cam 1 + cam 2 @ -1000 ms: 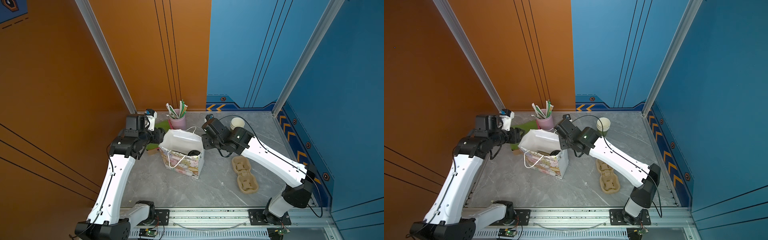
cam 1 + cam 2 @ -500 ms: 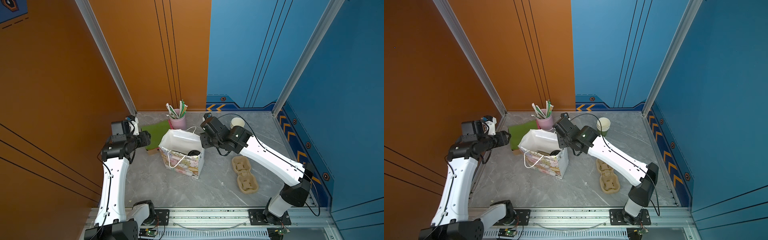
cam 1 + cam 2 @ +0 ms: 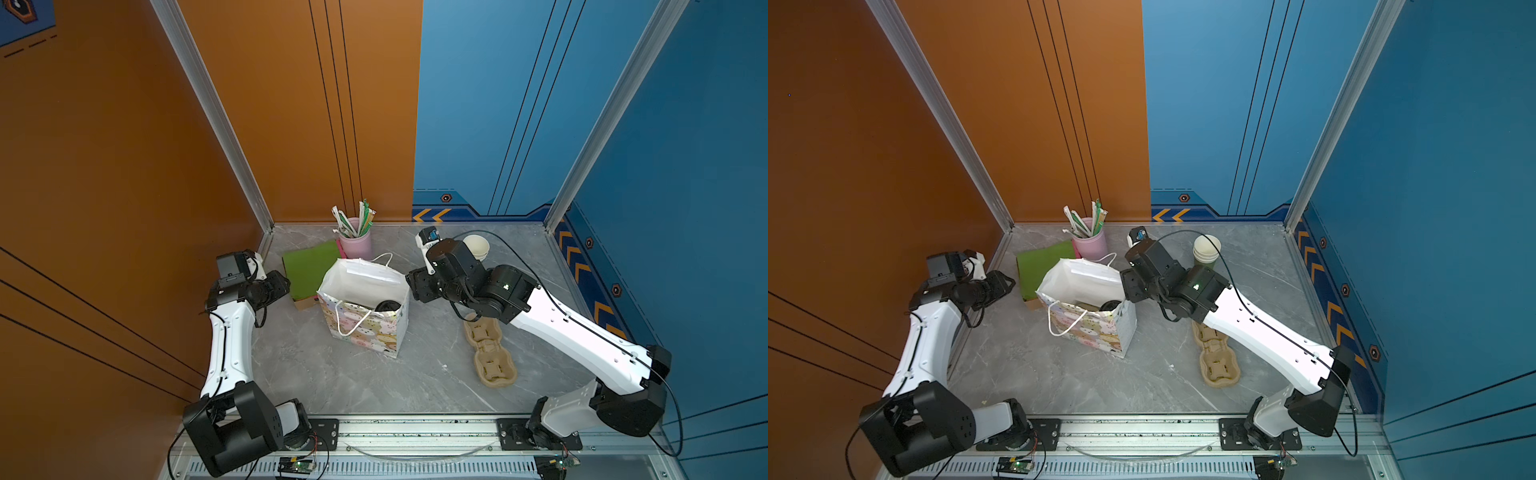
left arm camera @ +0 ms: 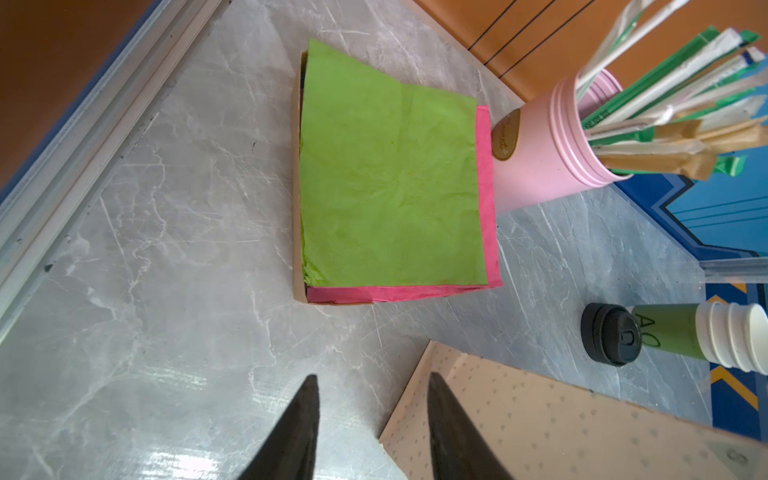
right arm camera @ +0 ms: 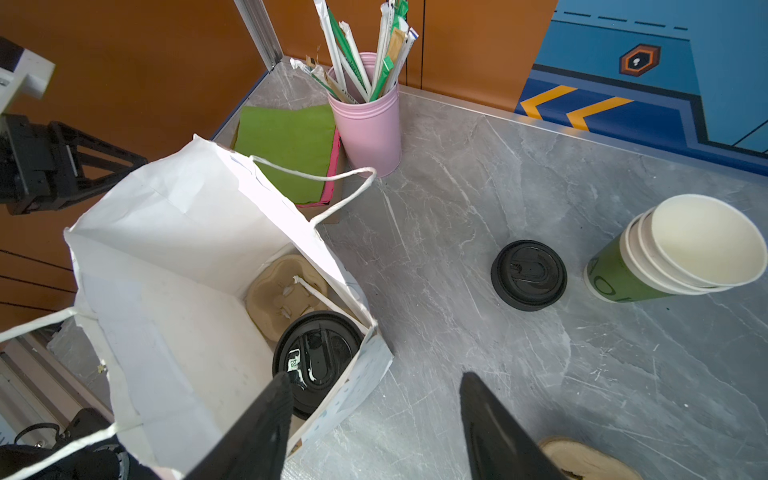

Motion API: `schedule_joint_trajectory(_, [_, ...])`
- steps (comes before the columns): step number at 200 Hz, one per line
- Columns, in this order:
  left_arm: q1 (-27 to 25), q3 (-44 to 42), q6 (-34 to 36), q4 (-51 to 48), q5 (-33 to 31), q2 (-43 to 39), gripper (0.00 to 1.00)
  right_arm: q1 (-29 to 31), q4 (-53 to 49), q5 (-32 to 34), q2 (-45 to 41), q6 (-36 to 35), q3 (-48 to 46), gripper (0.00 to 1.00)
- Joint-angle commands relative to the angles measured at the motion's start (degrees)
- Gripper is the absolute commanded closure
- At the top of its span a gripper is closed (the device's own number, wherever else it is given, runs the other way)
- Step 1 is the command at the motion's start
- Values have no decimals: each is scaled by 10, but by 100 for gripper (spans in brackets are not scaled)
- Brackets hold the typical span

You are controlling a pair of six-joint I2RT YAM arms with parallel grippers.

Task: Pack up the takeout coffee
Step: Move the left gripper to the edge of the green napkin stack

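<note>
**Top views.** The gift bag (image 3: 368, 332), printed with cartoon animals, stands open on the grey marble tabletop (image 3: 332, 386). I can read no words on it. In both top views the black lid of the takeout coffee (image 3: 388, 306) (image 3: 1111, 306) shows inside the bag, at its right end. My right gripper (image 3: 415, 286) hangs just beside that end. My left gripper (image 3: 279, 286) is well off the bag's left side, near the napkin stack (image 3: 309, 270). I cannot judge either jaw gap from here. Behind the bag is the pink tin (image 3: 357, 245) of wrapped straws. To the bag's right are the cup stack (image 3: 477, 248) and the pulp carriers (image 3: 490, 353).

**Left wrist.** The left gripper (image 4: 372, 377) has its fingers spread and grips nothing. It is over bare tabletop, with the bag's dotted side (image 4: 540, 419) close to one finger. The pink tin (image 4: 536, 166) carries a brown oval badge with gold script, too blurred to read. The green bottom cup of the cup stack (image 4: 665, 330) shows dark letters that look like "AO". The loose lid (image 4: 611, 334) lies just beside it.

**Right wrist.** The right gripper (image 5: 376, 376) has its fingers wide apart and holds nothing. One finger is over the bag's mouth and the other is outside the bag. The takeout coffee (image 5: 318, 357) stands in the bag's bottom corner. Only its lid shows, so the cup's lettering is hidden. A small white sticker on the lid has green print, possibly "23", but I am unsure. Beside it in the bag is a bagged carrier (image 5: 286, 295). I cannot tell whether the cup sits in it.
</note>
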Motion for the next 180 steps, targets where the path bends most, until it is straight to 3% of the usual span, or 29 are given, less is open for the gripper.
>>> schedule_joint_trajectory(1, [6, -10, -20, 38, 18, 24, 60, -3, 16, -4, -20, -23, -21, 33])
schedule_joint_trajectory(55, [-8, -33, -50, 55, 16, 101, 62, -15, 31, -9, -52, -26, -64, 32])
schedule_joint_trajectory(101, [-21, -1, -73, 57, 1, 168, 67, -25, 43, -16, -74, -22, -96, 32])
schedule_joint_trajectory(180, [-43, 32, -81, 57, -54, 204, 73, -36, 49, -22, -100, -16, -126, 32])
